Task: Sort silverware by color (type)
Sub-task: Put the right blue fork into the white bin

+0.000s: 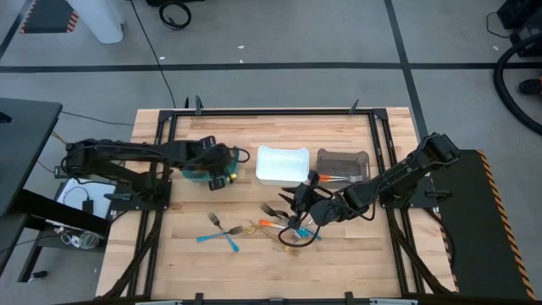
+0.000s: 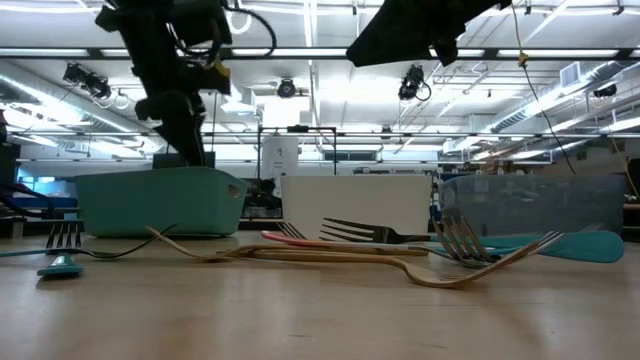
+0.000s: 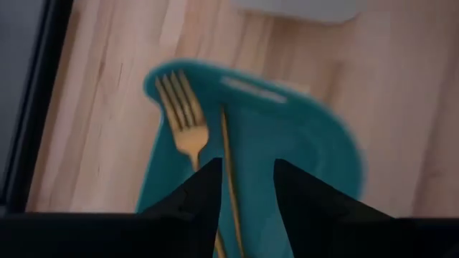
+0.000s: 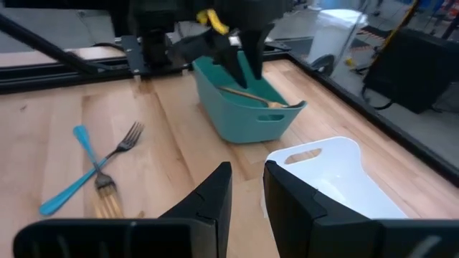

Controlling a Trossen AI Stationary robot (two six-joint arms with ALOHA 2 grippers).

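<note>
My left gripper (image 3: pixel 246 188) hangs open over the teal bin (image 1: pixel 200 169), fingers pointing down into it. A gold fork (image 3: pixel 181 115) and a thin gold handle (image 3: pixel 229 161) lie on the bin's floor. My right gripper (image 4: pixel 247 192) hovers open above the loose silverware at the table's middle (image 1: pixel 292 227), holding nothing. That pile holds gold utensils (image 2: pixel 420 270), a dark fork (image 2: pixel 370 232), an orange handle (image 1: pixel 267 222) and a blue handle (image 2: pixel 585 245). A blue utensil crossed with a fork (image 1: pixel 220 232) lies nearer the left. An orange-handled piece (image 1: pixel 320 177) rests in the grey bin.
Three bins stand in a row at mid-table: the teal bin (image 2: pixel 160 200), a white bin (image 1: pixel 282 164) and a grey bin (image 1: pixel 344 163). Black frame rails (image 1: pixel 161 152) border the wooden top. Bare wood lies along the table's near edge (image 1: pixel 254 271).
</note>
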